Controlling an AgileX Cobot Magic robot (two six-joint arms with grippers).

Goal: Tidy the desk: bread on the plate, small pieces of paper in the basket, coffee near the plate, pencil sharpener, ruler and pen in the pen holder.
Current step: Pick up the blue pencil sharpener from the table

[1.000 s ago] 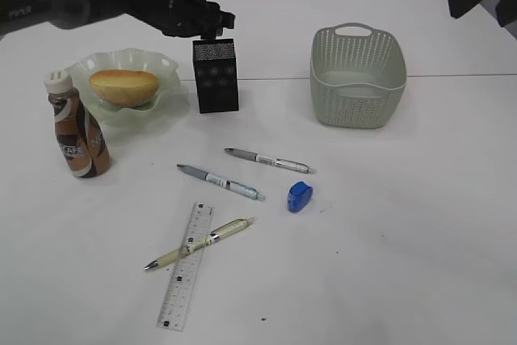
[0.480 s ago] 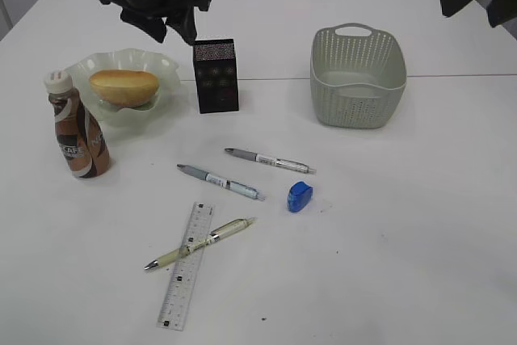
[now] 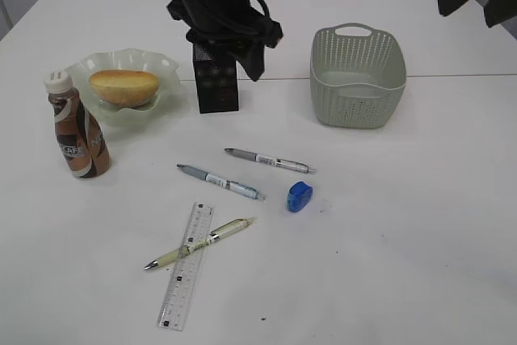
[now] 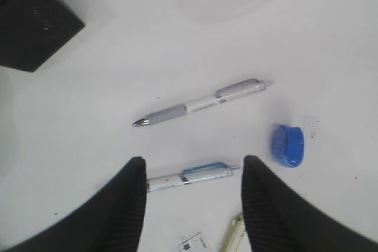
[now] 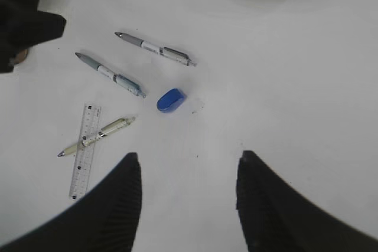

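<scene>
1. My left fingers (image 4: 192, 205) are spread and hold nothing, hanging over the blue-banded pen (image 4: 192, 175), with the grey pen (image 4: 201, 102) just beyond and the pencil sharpener (image 4: 287, 144) to the right.
2. My right fingers (image 5: 186, 205) are also spread and empty, high above the near table (image 5: 295, 116).
3. To do this well, I judge I should drop straight onto the blue-banded pen's middle, fingers across its length, and clamp it before lifting toward the pen holder (image 3: 216, 75).
4. Bread (image 3: 123, 86) sits on the plate (image 3: 166, 66); the coffee (image 3: 77, 131) stands beside it. The ruler (image 3: 185, 267) lies under the yellow pen (image 3: 202, 241) at the near side.
5. My arm covers the holder's top, but I can see inside the basket (image 3: 358, 77).
</scene>
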